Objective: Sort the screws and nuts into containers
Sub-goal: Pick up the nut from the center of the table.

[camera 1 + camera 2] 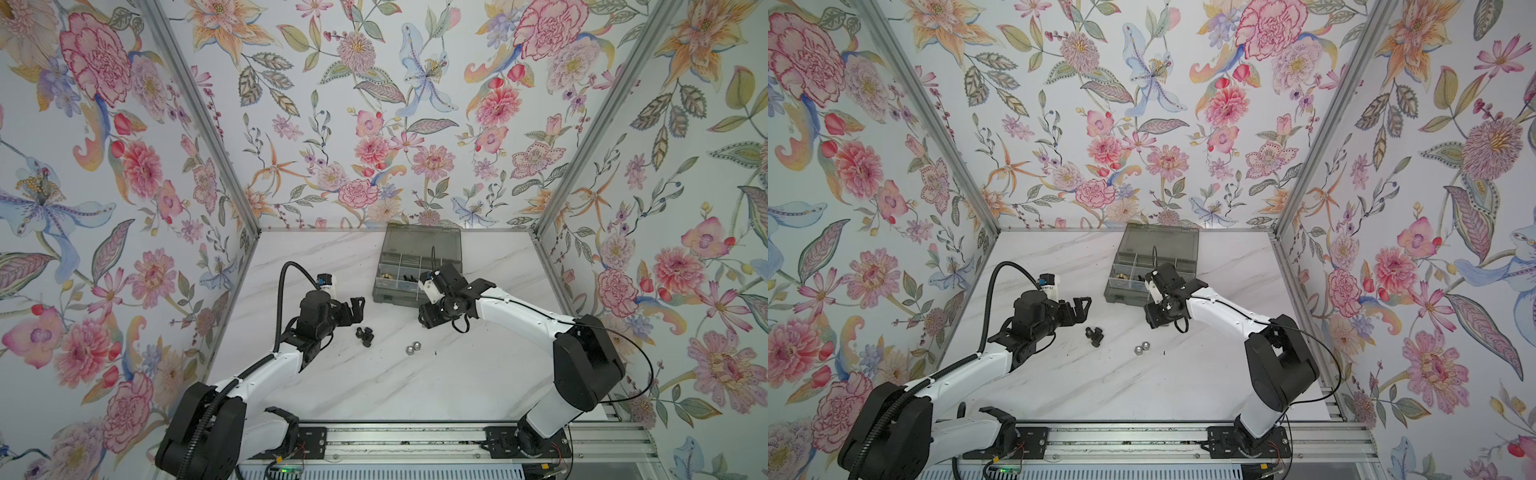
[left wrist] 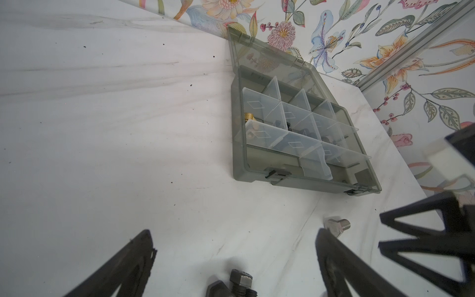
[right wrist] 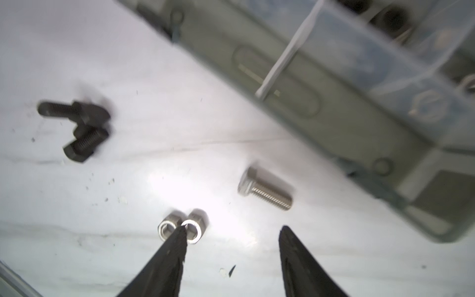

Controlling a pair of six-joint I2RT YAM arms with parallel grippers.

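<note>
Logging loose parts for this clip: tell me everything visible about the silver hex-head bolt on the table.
The silver bolt is shiny metal, with a hex head and a short threaded shank. It lies on its side on the white marbled table, touching nothing else, between the grey organiser box and two silver nuts, apart from both.

Box point(image 2: 257, 176): smoky translucent plastic, clear dividers point(image 2: 264, 133). Nuts point(image 3: 167, 226) and bolt point(image 3: 266, 190) ahead of right jaws: shiny bare metal. Black bolts point(image 3: 84, 138): matt. Table point(image 1: 395, 386): smooth, marble-look.
</note>
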